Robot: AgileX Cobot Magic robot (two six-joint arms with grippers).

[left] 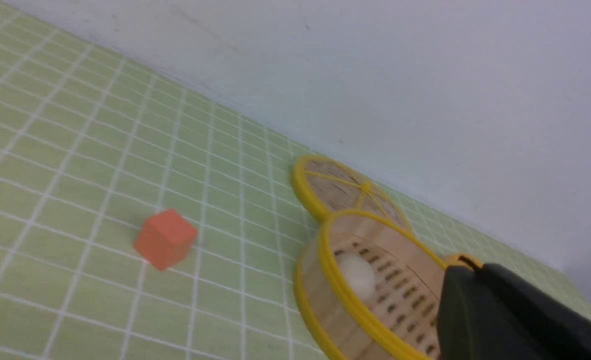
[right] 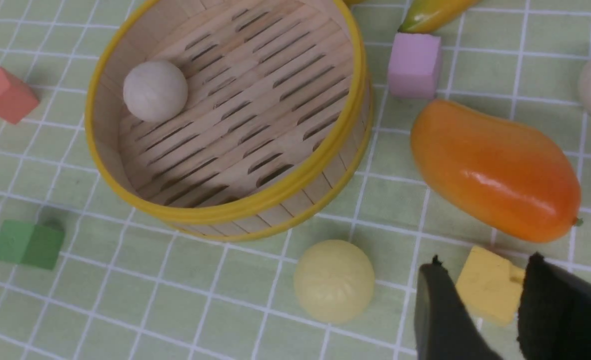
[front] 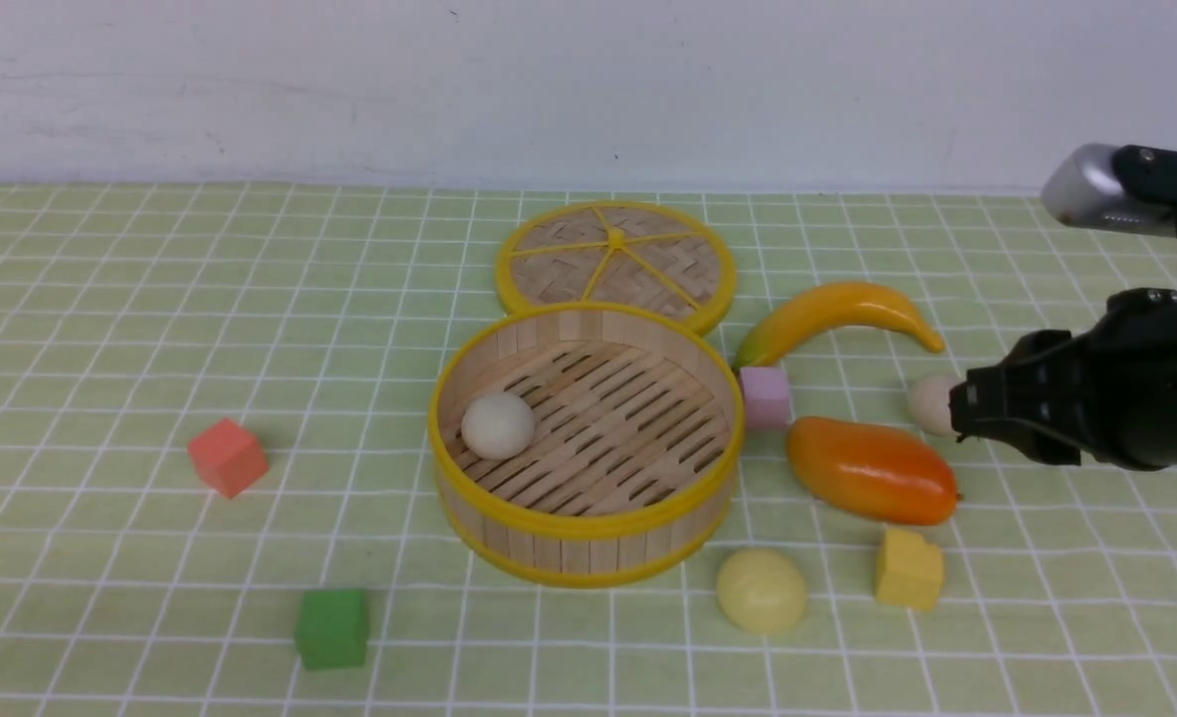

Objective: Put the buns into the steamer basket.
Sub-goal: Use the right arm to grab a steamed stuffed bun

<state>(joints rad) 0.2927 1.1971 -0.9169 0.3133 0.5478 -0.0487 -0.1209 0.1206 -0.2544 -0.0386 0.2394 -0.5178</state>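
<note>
One off-white bun (front: 498, 425) sits inside the steamer basket (front: 588, 518), against its left side on the slatted floor. The pale yellow bun (front: 762, 591) is on the surface (front: 588, 667), just beside the basket, near and to the right. The beige bun (front: 935, 404) lies farther off to the right, past the orange mango (front: 873, 471). Over on that side the right end effector (right: 480, 265) hangs above the surface with its fingers apart and nothing between them. Its left counterpart, the left end effector (left: 468, 265), has its fingers together. Beyond the basket is the woven lid (front: 617, 261), with a banana (front: 837, 309) to the right and a purple cube (front: 766, 397) between basket and mango. A yellow block (front: 909, 570) sits on the near side of the mango; red (front: 228, 458) and green cubes (front: 333, 628) are off to the left.
</note>
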